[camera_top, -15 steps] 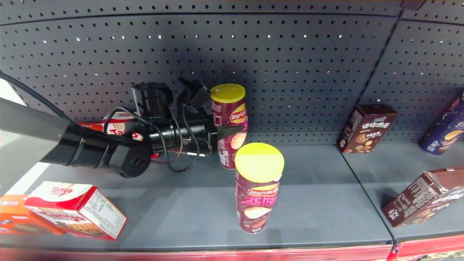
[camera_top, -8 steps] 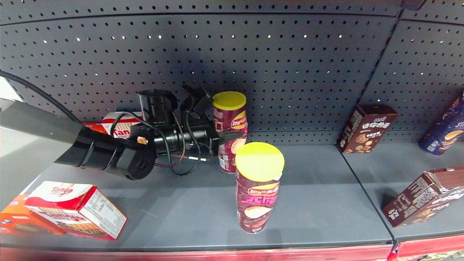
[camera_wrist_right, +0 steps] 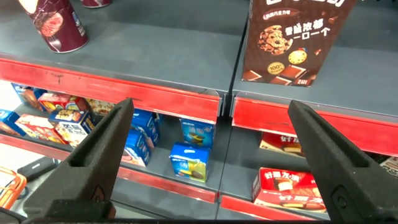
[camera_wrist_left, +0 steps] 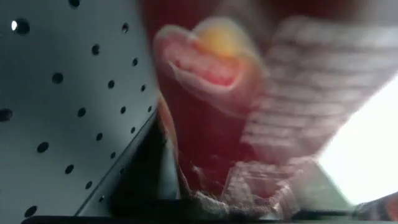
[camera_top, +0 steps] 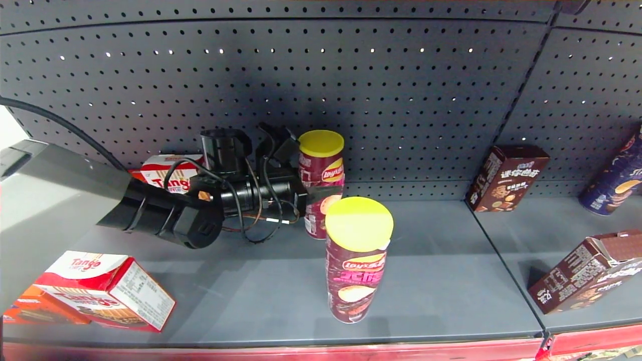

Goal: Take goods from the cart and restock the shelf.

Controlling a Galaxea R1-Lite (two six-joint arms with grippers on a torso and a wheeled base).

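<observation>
In the head view, a maroon chips can (camera_top: 321, 163) with a yellow lid stands upright at the back of the grey shelf (camera_top: 431, 281), close to the pegboard. My left gripper (camera_top: 325, 192) comes in from the left and is letting go of this can at mid-height, one finger crossing its front. The left wrist view has the same can (camera_wrist_left: 211, 106) close up and blurred. A second matching can (camera_top: 357, 260) stands free, nearer the shelf's front edge. My right gripper (camera_wrist_right: 211, 168) hangs open and holds nothing, in front of a lower shelf edge.
Red-and-white wafer boxes lie at the front left (camera_top: 105, 291) and behind my arm (camera_top: 168, 173). A brown cookie box (camera_top: 506, 178), an upright brown box (camera_top: 587, 271) and a blue can (camera_top: 617, 180) fill the right bay. Bare shelf lies between the cans and the divider.
My left arm has carried the back can down and slightly right, farther back toward the pegboard. The front can and the boxes have stayed put.
</observation>
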